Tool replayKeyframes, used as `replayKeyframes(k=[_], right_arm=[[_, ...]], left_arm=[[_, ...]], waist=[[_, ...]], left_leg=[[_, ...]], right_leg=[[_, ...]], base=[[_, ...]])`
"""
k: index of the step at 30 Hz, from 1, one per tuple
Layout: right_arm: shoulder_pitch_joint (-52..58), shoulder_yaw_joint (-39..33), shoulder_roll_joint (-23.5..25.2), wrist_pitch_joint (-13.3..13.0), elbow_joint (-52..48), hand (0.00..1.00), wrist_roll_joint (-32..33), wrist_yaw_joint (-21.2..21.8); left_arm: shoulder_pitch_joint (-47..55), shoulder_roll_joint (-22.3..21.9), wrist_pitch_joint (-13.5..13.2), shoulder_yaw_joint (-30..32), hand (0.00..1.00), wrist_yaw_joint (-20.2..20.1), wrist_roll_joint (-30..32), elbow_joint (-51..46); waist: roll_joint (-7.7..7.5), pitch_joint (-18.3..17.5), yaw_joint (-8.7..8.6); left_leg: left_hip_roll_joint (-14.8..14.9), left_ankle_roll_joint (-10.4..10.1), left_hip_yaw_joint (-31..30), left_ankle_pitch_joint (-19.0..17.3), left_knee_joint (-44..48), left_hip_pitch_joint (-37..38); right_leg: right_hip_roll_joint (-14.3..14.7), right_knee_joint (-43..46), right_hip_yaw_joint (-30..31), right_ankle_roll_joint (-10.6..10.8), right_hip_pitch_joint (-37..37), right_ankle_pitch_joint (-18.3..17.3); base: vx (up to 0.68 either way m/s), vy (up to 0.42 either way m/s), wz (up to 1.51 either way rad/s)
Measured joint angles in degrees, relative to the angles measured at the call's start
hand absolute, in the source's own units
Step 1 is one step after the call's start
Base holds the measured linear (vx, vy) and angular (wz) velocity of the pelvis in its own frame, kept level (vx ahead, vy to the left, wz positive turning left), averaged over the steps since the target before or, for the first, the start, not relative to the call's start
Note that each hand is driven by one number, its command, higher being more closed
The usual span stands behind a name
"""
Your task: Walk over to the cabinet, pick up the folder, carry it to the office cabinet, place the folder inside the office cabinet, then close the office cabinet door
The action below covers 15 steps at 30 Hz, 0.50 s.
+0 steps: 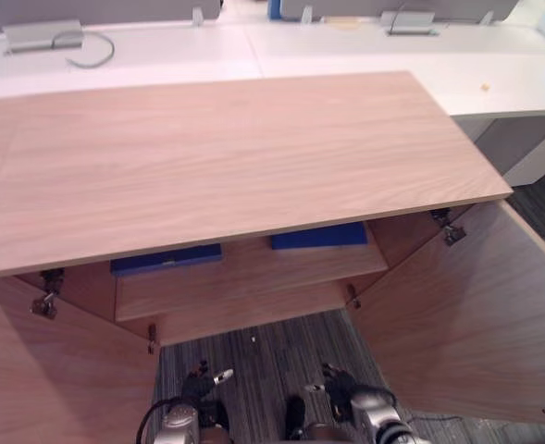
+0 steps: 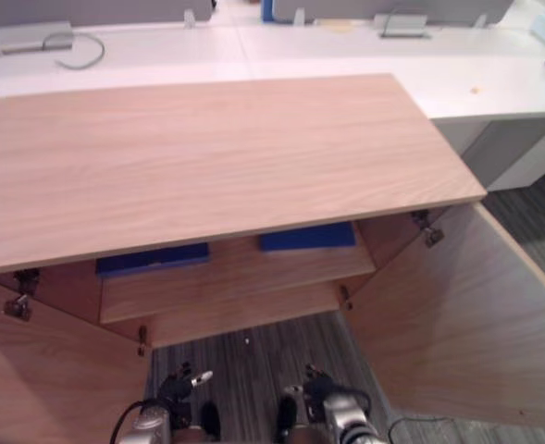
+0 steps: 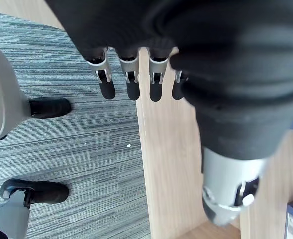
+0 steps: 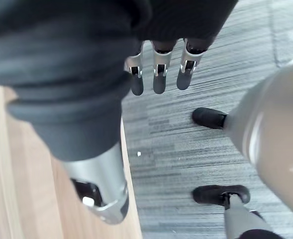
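Two blue folders lie flat on the shelf (image 1: pixel 253 275) inside the cabinet (image 1: pixel 235 157), seen from the head views: the left folder (image 1: pixel 166 260) and the right folder (image 1: pixel 318 237), set apart from each other and each partly hidden under the top board. The left door (image 1: pixel 59 370) and the right door (image 1: pixel 476 314) stand wide open. The left hand (image 1: pixel 203 381) and the right hand (image 1: pixel 339 379) hang low over the grey carpet (image 1: pixel 272 356), well short of the shelf.

In the left wrist view, the left hand's fingers (image 3: pixel 131 82) are straight and empty above carpet and a wooden edge.

In the right wrist view, the right hand's fingers (image 4: pixel 158 74) are also straight, holding nothing.
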Motion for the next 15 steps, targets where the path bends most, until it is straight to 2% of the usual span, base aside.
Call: replayKeyframes(k=[2, 7, 9, 12, 15], right_arm=[[3.6, -7.9, 0.7, -1.2, -0.1, 0.00, 6.0, -2.9], [8.3, -17.1, 1.1, -3.0, 0.1, 0.00, 16.7, -7.2], [9.9, -19.7, 1.3, -3.1, 0.1, 0.00, 18.6, -8.4], [10.9, -22.1, 1.3, -4.1, -0.9, 0.00, 18.7, -10.3], [11.3, -23.8, 1.3, -4.4, -2.3, 0.00, 18.8, -11.3]], left_arm=[[0.4, 0.0, 0.0, -0.9, 0.00, 0.4, 1.9, 2.5], [0.0, 0.1, -0.1, -2.1, 0.00, 1.4, 2.3, 6.5], [-0.2, 0.3, -0.1, -2.2, 0.00, 1.9, 2.7, 7.8], [-0.5, 1.0, -0.1, -2.7, 0.00, 2.3, 3.3, 10.4], [-0.9, 1.1, -0.1, -3.8, 0.00, 2.4, 3.3, 11.3]], waist=[[0.42, -1.7, -0.74], [1.25, -3.6, -1.82], [1.55, -4.2, -2.12], [2.06, -5.1, -3.99], [2.09, -5.5, -4.48]], left_leg=[[-0.5, 0.3, 1.1, 0.8, -2.2, 2.0], [-1.0, 0.2, 4.5, 1.4, -5.1, 5.2], [-1.0, 0.1, 6.6, 1.3, -5.8, 6.1], [-1.0, -0.2, 11.0, -0.2, -5.5, 7.0], [-0.9, -0.6, 14.1, -1.2, -4.5, 6.9]], right_leg=[[0.0, -0.8, 1.4, 0.0, 0.7, 0.5], [0.6, -3.0, 5.1, 0.2, 1.5, 1.6], [1.1, -3.8, 7.4, 0.3, 1.4, 2.2], [2.3, -4.9, 12.5, 0.3, 0.5, 3.7], [3.0, -5.3, 16.1, 0.1, -0.5, 5.1]], base=[[-0.05, 0.016, -0.24], [-0.07, 0.022, -0.34], [-0.03, 0.025, -0.58], [-0.02, 0.017, -0.82], [0.01, 0.004, -0.68]])
